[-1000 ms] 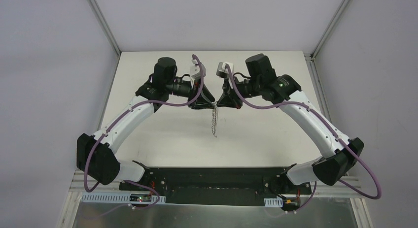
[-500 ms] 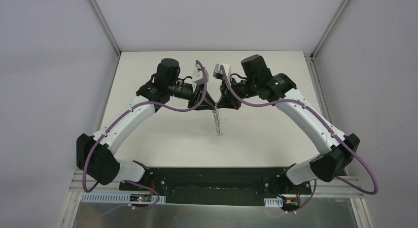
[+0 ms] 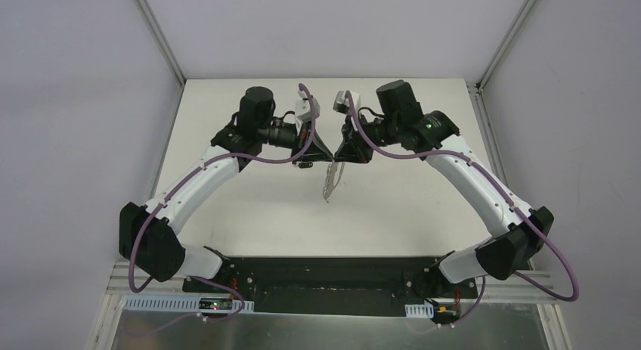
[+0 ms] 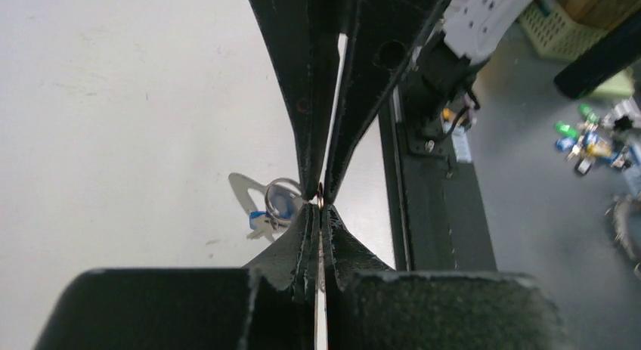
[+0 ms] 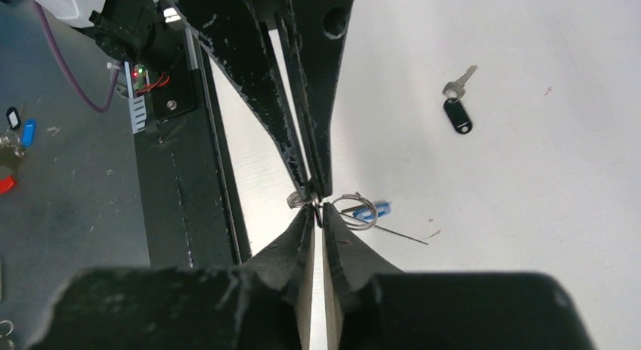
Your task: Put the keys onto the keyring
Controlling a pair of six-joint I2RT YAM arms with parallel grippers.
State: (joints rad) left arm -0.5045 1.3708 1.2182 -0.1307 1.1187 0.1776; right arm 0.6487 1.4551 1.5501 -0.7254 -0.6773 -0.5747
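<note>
My left gripper [image 3: 320, 155] and my right gripper [image 3: 342, 155] meet tip to tip in the middle of the top view, above the table [image 3: 249, 214]. Both are almost closed, with only a very thin gap between the fingers. Each one pinches the top of the keyring [image 3: 329, 181], one from each side. The keyring hangs down from my fingertips toward the lower part of the frame, a little tilted. Its small clips [image 3: 327, 193] make a thin silvery line along it. In the left wrist view a bit of metal sits exactly where my fingers and the fingers of the other arm touch, in the centre of the frame. The blue key [image 4: 281, 206] is just to the left of that point, with a small wire ring around its tag. In the right wrist view the same key [image 5: 372, 209] is just to the right of my fingertips. I cannot tell if it hangs from the keyring or lies on the table under it. The black key [image 5: 456, 114] lies flat on the table in the upper right of the right wrist view, well apart from my grippers, with its blade pointing to the upper right.
</note>
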